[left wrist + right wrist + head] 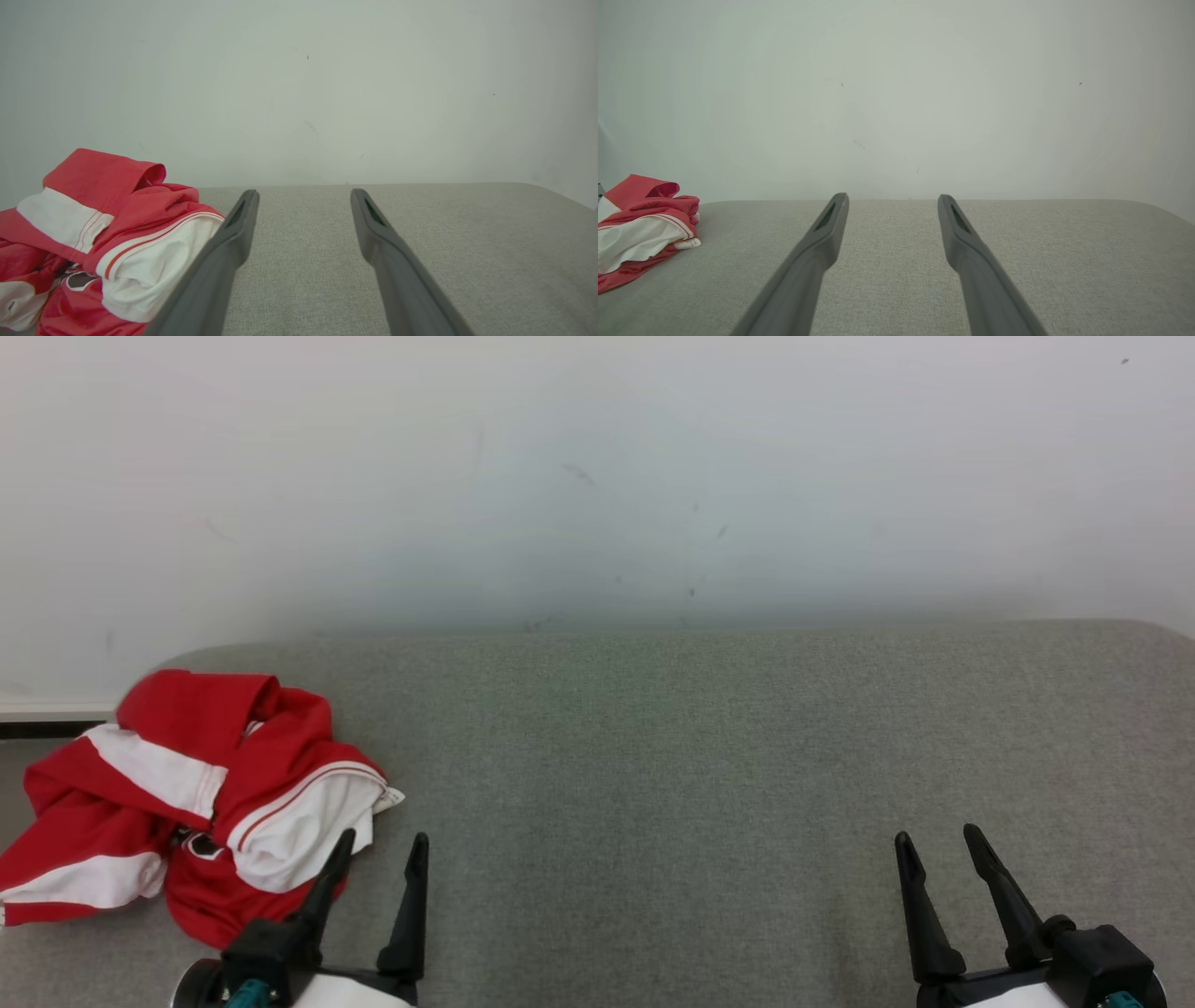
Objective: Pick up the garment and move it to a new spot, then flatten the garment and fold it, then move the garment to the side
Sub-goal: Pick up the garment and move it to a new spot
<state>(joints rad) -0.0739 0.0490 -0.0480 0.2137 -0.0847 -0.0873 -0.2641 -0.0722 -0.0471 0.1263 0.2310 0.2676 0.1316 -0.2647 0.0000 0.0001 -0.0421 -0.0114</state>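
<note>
One crumpled red-and-white garment (187,807) lies on grey woven fabric (653,784); left gripper (383,845) and right gripper (936,840) gape wide, empty.

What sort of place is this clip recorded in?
Likely a bare test room set up for cloth folding: a grey fabric-covered table in front of a plain, scuffed white wall, with one crumpled red-and-white garment at its left end.

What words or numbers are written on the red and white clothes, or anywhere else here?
No text can be read anywhere.
On the garment: a small dark and white emblem, half hidden in the folds and too crumpled to read.
On the wall: no writing.
</note>
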